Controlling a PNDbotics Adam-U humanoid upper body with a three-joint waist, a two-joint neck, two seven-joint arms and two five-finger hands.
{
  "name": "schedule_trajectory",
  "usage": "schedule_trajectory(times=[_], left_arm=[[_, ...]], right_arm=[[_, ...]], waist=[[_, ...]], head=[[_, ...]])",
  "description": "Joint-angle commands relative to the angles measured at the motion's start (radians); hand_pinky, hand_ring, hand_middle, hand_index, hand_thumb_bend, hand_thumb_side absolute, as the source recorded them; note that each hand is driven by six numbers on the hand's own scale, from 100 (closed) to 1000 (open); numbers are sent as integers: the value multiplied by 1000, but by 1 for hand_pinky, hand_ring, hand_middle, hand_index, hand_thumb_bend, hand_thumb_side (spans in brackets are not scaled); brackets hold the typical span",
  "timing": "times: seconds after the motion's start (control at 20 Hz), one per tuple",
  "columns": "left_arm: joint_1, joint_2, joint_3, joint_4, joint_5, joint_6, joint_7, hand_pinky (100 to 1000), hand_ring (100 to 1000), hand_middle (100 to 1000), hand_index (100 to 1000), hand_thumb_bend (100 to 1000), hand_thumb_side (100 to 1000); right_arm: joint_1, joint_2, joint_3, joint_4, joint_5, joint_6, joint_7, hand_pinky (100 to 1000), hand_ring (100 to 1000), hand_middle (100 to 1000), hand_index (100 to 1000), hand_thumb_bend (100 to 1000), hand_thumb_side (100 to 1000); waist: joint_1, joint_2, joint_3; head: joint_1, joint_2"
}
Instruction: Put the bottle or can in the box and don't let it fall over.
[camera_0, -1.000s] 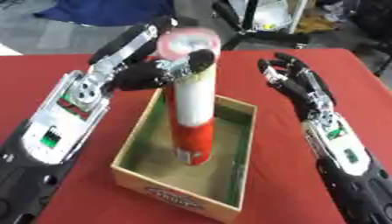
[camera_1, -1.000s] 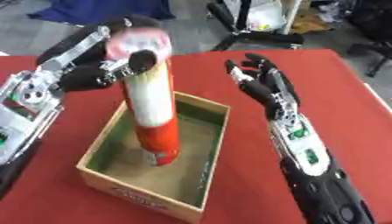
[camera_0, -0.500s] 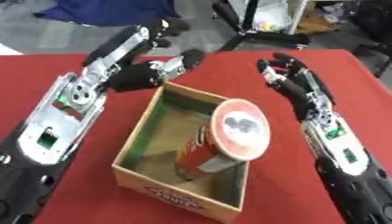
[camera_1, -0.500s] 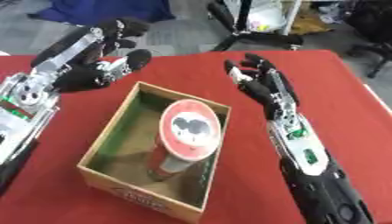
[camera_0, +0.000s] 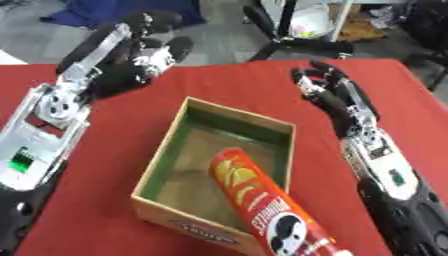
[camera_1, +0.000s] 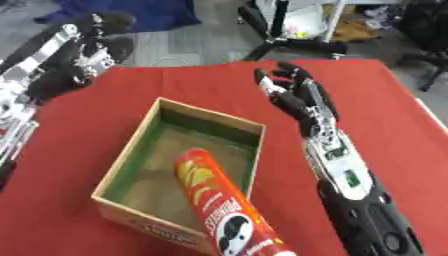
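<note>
The red can (camera_0: 261, 207) is not upright; it lies tilted across the near wall of the box (camera_0: 163, 154), its base down inside on the brown floor and its lidded end sticking out over the near rim toward me; so the task is not met as it stands, I judge. My left hand (camera_0: 140, 57) hangs above the red tabletop (camera_0: 105, 165) beyond the far left corner of the box, fingers spread and relaxed, holding nothing; my right hand (camera_1: 293, 97) hovers to the right of the box, fingers likewise splayed and empty; both are well apart from the can. It looks like a tall, slim tube of crisps; I would expect it to be light, stiff along its length yet easy to dent, smooth and a bit slippery, and top-heavy once stood on its narrow base. I would wrap the fingers round the middle of the tube, thumb opposite, tip it up inside the box and let go only when it sits flat.
</note>
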Motion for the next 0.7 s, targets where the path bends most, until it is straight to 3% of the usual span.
schedule_trajectory(times=[0.05,0.1,0.15,0.2,0.7], left_arm=[[7,62,48,-18,19,8,40,913,942,864,869,430,715],[18,77,60,-17,23,11,52,912,942,864,868,429,718],[29,92,72,-16,27,13,63,911,942,864,867,276,783],[40,106,83,-15,30,15,75,910,942,865,866,420,723],[150,228,183,-10,65,30,162,902,945,879,863,367,756]], right_arm=[[-12,-22,-12,-13,-4,-1,-5,742,829,788,867,380,352],[-12,-23,-13,-13,-5,-1,-6,742,828,788,866,380,352],[-12,-24,-14,-13,-5,-1,-6,742,829,788,866,390,351],[-12,-25,-14,-13,-5,-2,-7,742,829,788,867,379,352],[-16,-29,-19,-18,-6,-4,-12,743,829,788,867,378,352]], waist=[[0,-27,3],[-1,-27,5],[-1,-27,7],[-2,-27,8],[-9,-31,24]], head=[[-8,-4],[-10,-3],[-12,-3],[-13,-3],[-20,0]])
